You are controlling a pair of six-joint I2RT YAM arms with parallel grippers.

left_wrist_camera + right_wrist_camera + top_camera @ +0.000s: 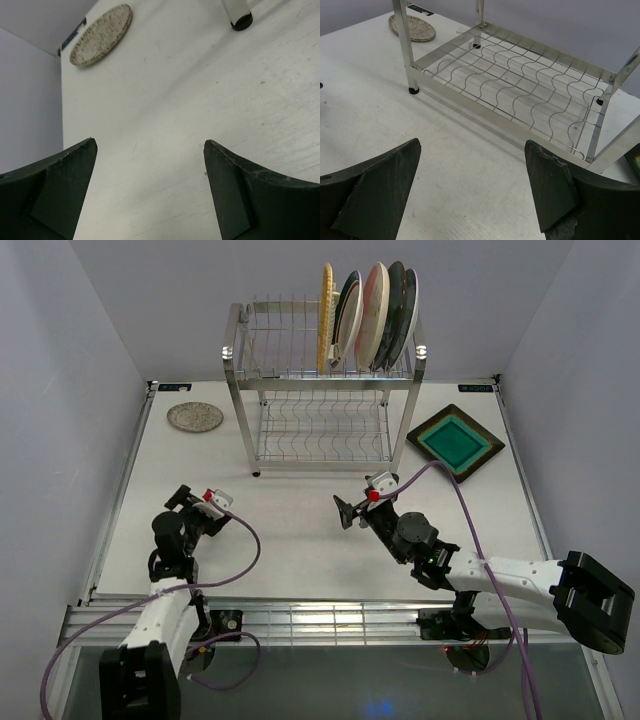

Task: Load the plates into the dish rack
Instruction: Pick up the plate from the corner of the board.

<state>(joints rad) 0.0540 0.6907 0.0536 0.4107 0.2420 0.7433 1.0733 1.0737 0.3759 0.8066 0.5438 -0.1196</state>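
Plates [370, 315] stood 5 upright in the dish rack [320, 430] top tier; the round plate [195, 417] and square plate [456, 442] lay flat on the surface [300, 540]. Your left hand [150, 145] and right hand [472, 145] gaped apart, empty; either flat plate could skid from a shallow pinch.

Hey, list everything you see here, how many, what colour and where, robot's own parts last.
Two-tier shiny steel wire dish rack: one, silver, far middle of the table.
Upright plates: five, yellow, green-rimmed white, pink-cream, dark, pale; right part of the rack's top tier.
Small speckled grey round plate: one, on the table, left of the rack.
Brown square plate with teal centre: one, on the table, right of the rack.
White table: one, under everything.
Purple cables: two, one along each arm.
Left gripper: one, black fingers, open, empty, near left.
Right gripper: one, black fingers, open, empty, facing the rack's lower tier.
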